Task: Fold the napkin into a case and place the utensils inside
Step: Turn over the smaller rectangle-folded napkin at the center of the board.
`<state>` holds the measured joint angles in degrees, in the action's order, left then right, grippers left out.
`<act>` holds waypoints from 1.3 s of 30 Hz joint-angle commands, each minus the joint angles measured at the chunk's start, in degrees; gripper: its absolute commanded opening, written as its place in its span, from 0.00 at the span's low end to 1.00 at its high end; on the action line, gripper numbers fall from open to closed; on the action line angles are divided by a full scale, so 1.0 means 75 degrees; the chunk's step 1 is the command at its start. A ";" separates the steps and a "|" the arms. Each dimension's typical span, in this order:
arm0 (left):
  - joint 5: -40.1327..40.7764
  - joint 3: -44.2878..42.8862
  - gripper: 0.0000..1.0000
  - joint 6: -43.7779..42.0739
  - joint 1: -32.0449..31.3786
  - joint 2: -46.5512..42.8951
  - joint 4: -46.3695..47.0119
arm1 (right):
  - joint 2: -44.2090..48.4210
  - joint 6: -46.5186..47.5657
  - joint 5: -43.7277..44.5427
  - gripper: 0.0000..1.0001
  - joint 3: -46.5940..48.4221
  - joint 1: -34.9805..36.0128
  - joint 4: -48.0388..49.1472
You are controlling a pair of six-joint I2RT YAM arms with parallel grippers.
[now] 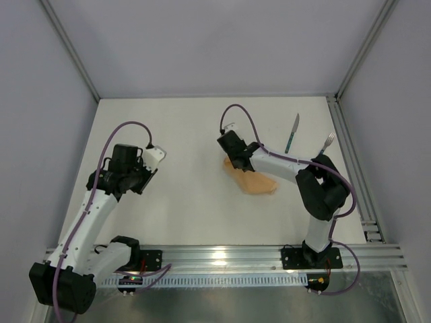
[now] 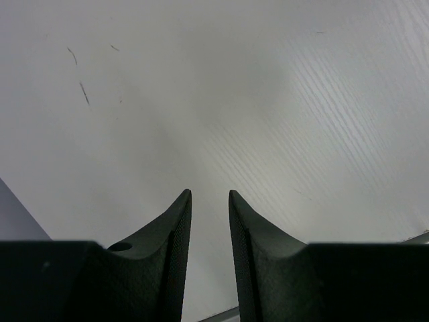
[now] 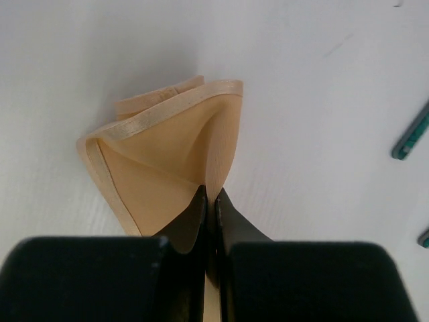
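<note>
The napkin (image 1: 254,183) lies bunched near the middle of the table (image 1: 182,128), a fold of it pinched in the closed right gripper (image 3: 209,196). Knife (image 1: 291,133) and fork (image 1: 326,142) lie beyond it. The left gripper (image 2: 210,196) hangs parted, holding nothing.

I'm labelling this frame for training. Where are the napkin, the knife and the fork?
napkin (image 1: 259,184), top external view, on the bare cloth right of the gripper.
knife (image 1: 292,133), top external view, where the blade meets the teal handle.
fork (image 1: 328,140), top external view, on the silver tine end.
</note>
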<state>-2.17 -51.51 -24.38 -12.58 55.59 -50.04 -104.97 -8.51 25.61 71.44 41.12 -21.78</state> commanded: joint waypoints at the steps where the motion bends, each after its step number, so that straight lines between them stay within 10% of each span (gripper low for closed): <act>1: 0.0079 0.0000 0.31 0.0040 0.0037 -0.0147 -0.0007 | 0.0332 0.0513 0.2103 0.04 0.0213 -0.0045 -0.0412; 19: 0.0138 -0.0035 0.31 -0.0007 0.0048 -0.0123 0.0063 | -0.0755 0.1241 0.4917 0.04 0.0387 0.0993 -0.0200; 39: 0.0208 -0.0093 0.31 -0.0019 0.0119 -0.0205 0.0086 | -0.4414 -0.0024 0.4251 0.06 0.3833 0.3985 -0.2041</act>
<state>-1.02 -51.51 -24.40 -12.19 55.20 -50.00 -136.07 -4.14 60.47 97.54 69.10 -34.35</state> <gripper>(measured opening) 0.307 0.060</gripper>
